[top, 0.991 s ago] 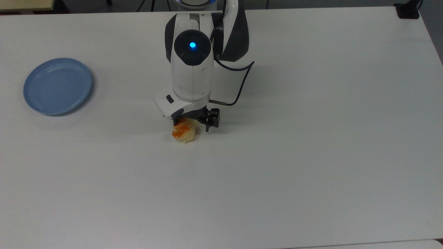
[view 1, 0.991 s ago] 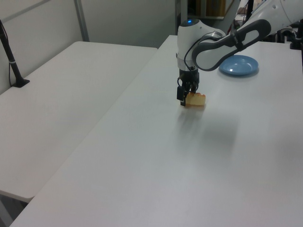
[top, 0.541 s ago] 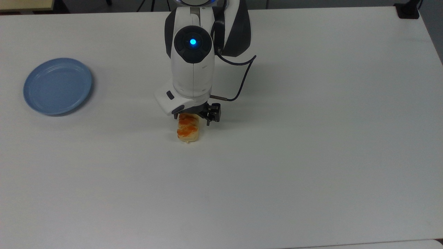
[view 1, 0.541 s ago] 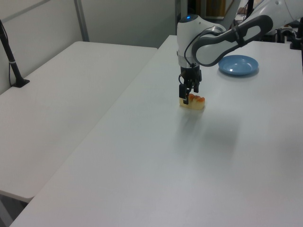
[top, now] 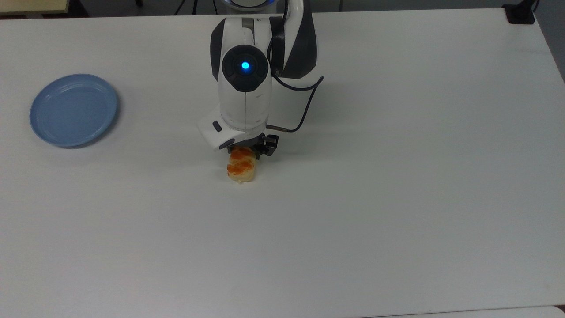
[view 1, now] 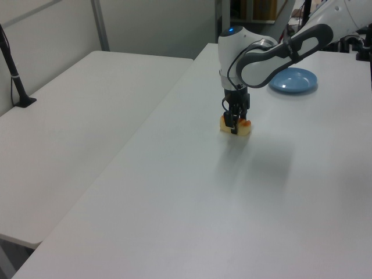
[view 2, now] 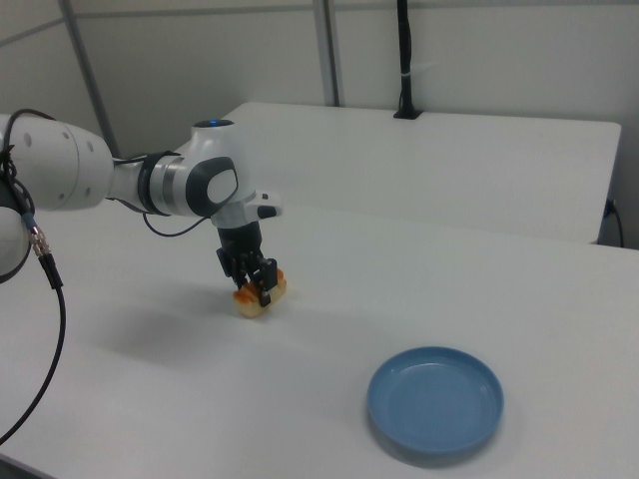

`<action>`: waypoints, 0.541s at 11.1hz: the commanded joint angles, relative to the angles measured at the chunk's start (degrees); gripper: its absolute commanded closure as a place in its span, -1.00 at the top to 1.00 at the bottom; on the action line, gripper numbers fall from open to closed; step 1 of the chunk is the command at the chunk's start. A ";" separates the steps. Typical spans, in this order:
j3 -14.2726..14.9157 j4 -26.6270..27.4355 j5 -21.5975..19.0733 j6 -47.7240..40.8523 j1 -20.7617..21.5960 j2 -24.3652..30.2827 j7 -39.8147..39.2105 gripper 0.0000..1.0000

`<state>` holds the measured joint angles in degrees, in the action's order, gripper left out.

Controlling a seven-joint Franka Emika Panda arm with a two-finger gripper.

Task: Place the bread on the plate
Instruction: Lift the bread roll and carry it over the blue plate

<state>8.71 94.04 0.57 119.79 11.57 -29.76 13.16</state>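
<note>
Gripper (view 1: 235,122) with fingers closing around the bread (top: 241,167) on the tabletop (top: 397,176), well apart from the plate (top: 73,109).

White table (top: 397,198); second white table (view 1: 75,116) beside; black pole (view 2: 403,60) behind.

Parts you can't see

In the top view the robot's white wrist covers the far end of the bread (top: 241,167) and most of the end effector (top: 248,151), so how its fingers meet the bread can't be told there. In the left view a dark finger (view 1: 235,123) stands in front of the middle of the bread. In the right view the fingers hide the top of the bread, and the arm (view 2: 60,175) runs off the right view's left edge. The worktop (top: 397,176) is cut off by the picture edges.
</note>
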 commanded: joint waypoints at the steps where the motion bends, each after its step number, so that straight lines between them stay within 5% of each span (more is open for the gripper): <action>1: 0.34 0.19 -0.83 -1.13 -0.05 1.19 -3.73 -0.24; 6: 1.04 -0.78 0.57 -7.99 -12.50 7.07 -22.87 -0.26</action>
<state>9.83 92.40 0.89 115.05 5.61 -27.45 -0.40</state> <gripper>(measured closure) 0.626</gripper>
